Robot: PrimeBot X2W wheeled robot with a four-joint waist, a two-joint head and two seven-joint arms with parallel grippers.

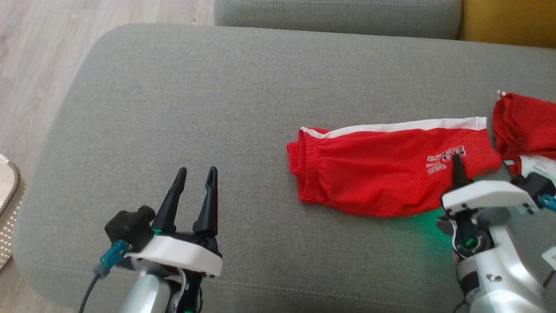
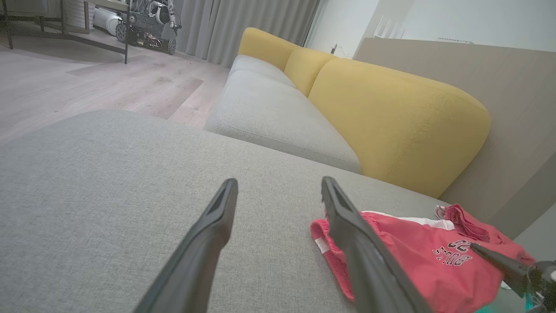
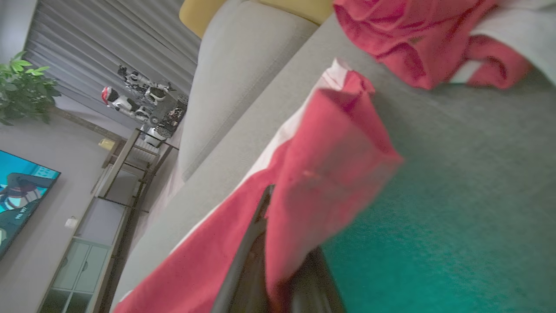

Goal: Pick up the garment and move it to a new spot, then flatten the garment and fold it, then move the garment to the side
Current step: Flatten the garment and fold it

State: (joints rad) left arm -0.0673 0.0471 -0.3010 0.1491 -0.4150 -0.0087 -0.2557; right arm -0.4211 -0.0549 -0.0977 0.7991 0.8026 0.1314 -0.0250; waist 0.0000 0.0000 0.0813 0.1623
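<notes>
1. The garment (image 1: 391, 174), red shorts with a white side stripe (image 1: 391, 126), is laid lengthwise on the grey cushion (image 1: 217, 87), right of centre; the elastic waistband (image 1: 304, 169) points toward the robot's left and the printed lettering (image 1: 443, 161) sits near the opposite end
2. A separate bunched red garment (image 1: 525, 126) is seen at the far right; the main panel is mostly flat, with the lower edge slightly rumpled
3. The right gripper (image 1: 456, 161) is closed on the fabric just beside the lettering; in the right wrist view red cloth is draped over the dark fingers (image 3: 260, 226) and lifted slightly off the cushion
4. The left gripper (image 1: 197, 170) is spread wide and holds nothing; it hangs over bare cushion, well apart from the waistband, with no contact to the garment
5. Step in hand, as judged: the leg end is being carried for a further fold toward the waistband; the fold itself is not yet made
6. To be done well: the pinch should be kept firm and the cloth drawn low along the cushion, so that the leg end is folded over toward the waistband rather than dragged into a heap
7. The waistband would best be pinned or gripped by the free left fingers (image 1: 210, 195) before any pull, since the whole garment could otherwise slide
8. Risk noted: only a thin layer may be held, so slippage is possible
</notes>
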